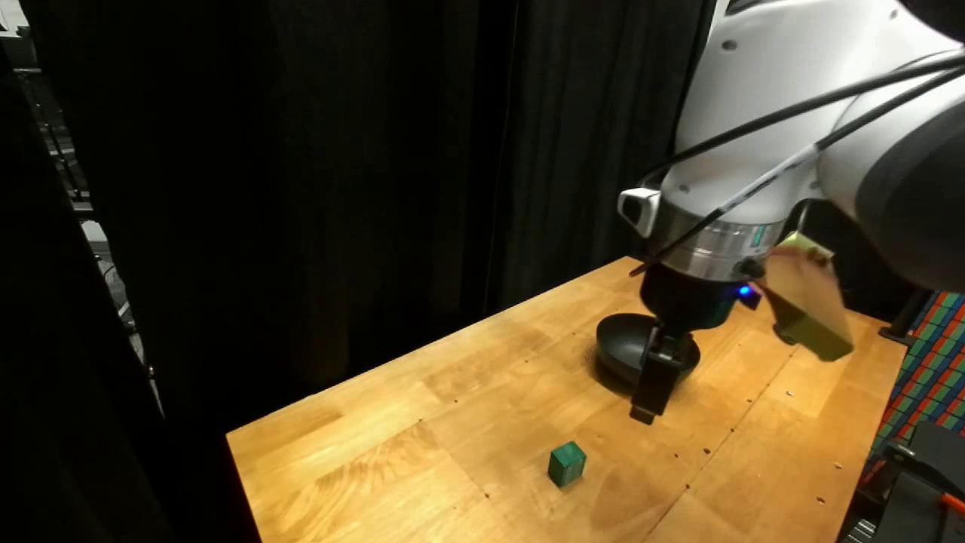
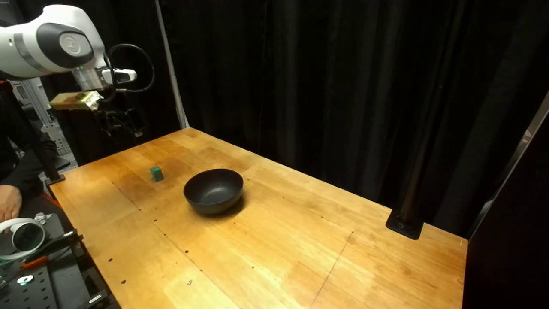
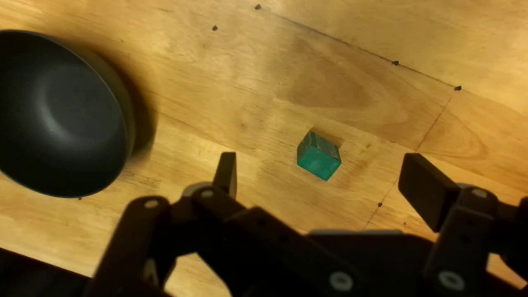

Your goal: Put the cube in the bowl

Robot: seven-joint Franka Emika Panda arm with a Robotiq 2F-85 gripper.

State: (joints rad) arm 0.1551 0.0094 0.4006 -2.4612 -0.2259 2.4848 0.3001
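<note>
Currently my gripper (image 3: 324,176) stands wide, nothing held. Cube (image 3: 319,156) lies below, apart, lined up with the gap in wrist view; nearer my-side edge of the tabletop (image 2: 279,244) than the bowl (image 2: 213,189).

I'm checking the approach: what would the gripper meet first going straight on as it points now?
Probably the green cube, framed by the open gripper in the wrist view. Depth is unclear, though: the gripper might straddle the cube and reach the table first.
</note>
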